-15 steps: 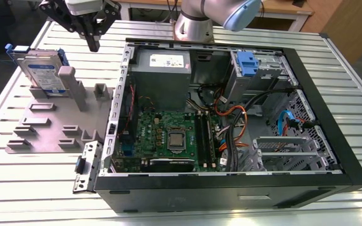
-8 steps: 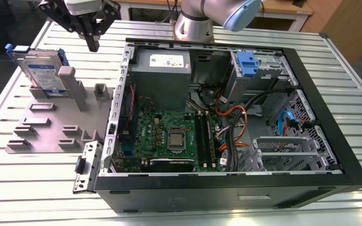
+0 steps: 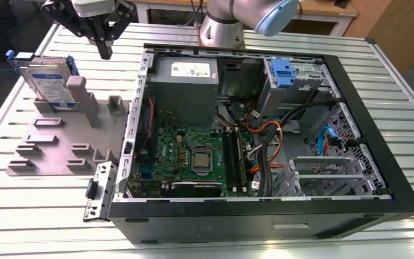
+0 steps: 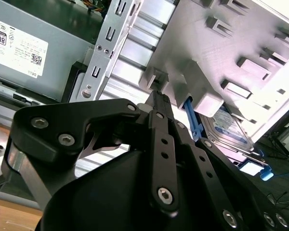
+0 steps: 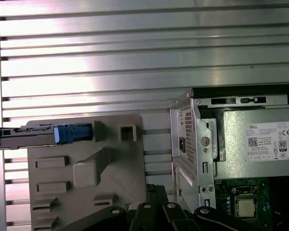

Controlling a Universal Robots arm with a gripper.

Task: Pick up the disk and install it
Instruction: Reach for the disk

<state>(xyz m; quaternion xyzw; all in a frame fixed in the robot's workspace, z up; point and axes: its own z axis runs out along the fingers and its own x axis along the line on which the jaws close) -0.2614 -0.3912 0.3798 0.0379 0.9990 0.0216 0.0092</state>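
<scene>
The disk [image 3: 51, 82] is a silver-grey drive with a blue-and-white label and a blue bracket. It stands on edge in a slot of the grey holder plate [image 3: 56, 147] at the exterior view's left. My gripper [image 3: 106, 51] hangs above the table, to the right of the disk and apart from it, near the case's far left corner. Its black fingers are shut with nothing between them. In the second wrist view the gripper [image 4: 156, 96] points at the holder, with the disk [image 4: 232, 129] beyond it. The first wrist view shows the disk [image 5: 38, 135] edge-on, away from the gripper [image 5: 154, 190].
An open computer case [image 3: 379, 162] lies on the slatted metal table [image 3: 34, 216]. Inside it are a grey power-supply box [image 3: 185, 81], a motherboard [image 3: 192, 156], cables and a drive bay with a blue clip [image 3: 282, 73]. The arm's base [image 3: 221, 29] stands behind the case.
</scene>
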